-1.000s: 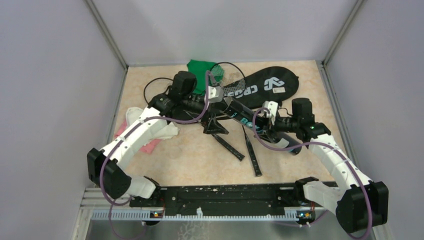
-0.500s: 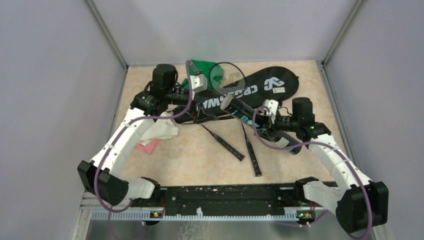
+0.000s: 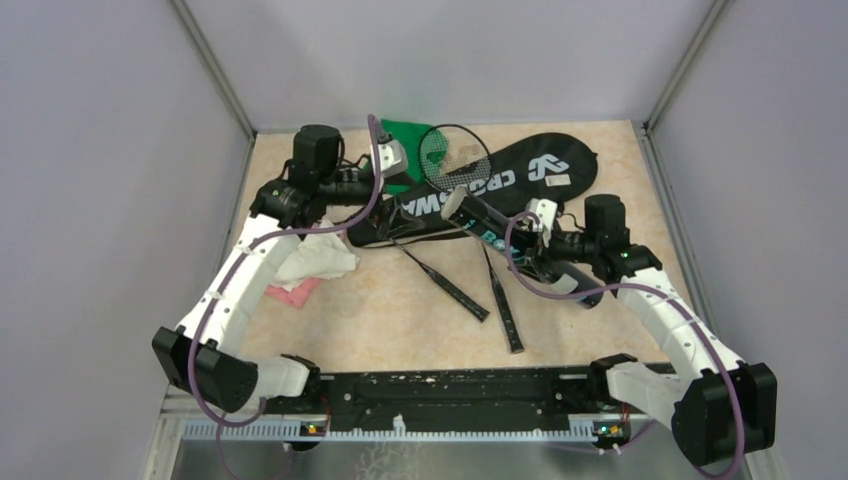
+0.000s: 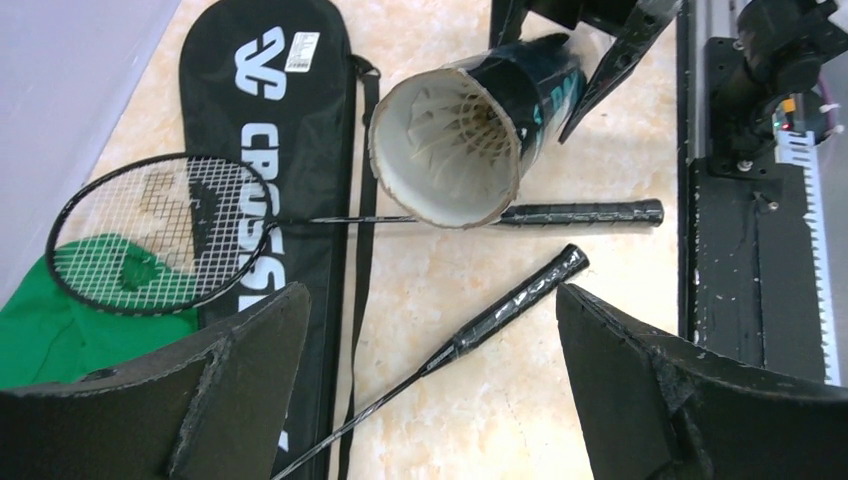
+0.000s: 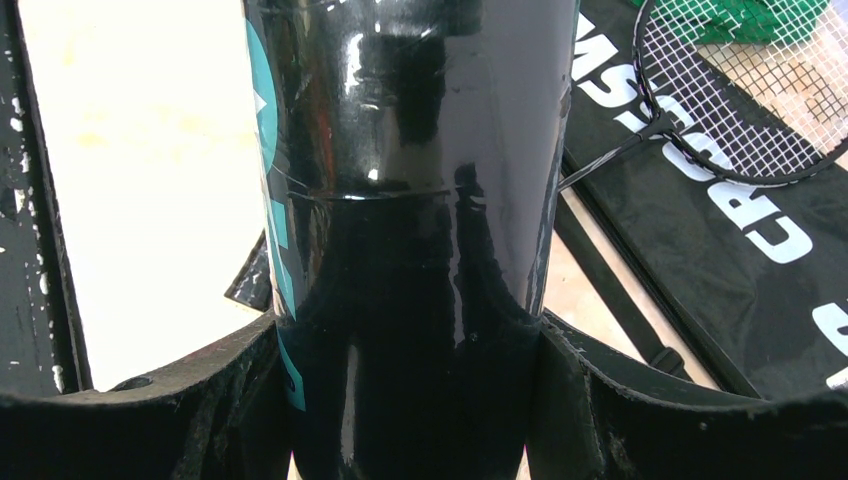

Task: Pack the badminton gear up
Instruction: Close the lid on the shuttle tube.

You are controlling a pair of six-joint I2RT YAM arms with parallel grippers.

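Top external view: at upper left of centre the left gripper (image 4: 430,295) hovers with its jaws spread wide and empty. Below it lie the two rackets (image 4: 520,295), one with its head on the CROSSWAY bag (image 3: 540,170). Right of centre, the right gripper (image 5: 410,340) is clamped on the black tube (image 3: 490,235), which has shuttlecocks (image 4: 450,135) inside. The rackets look like the next step, which calls for a narrow pinch on a handle.

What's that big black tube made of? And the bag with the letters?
The tube looks like cardboard with a shiny black skin: its open end shows a pale brown rim, and its side mirrors light. The bag seems to be soft cloth, dull black, with white printed letters.
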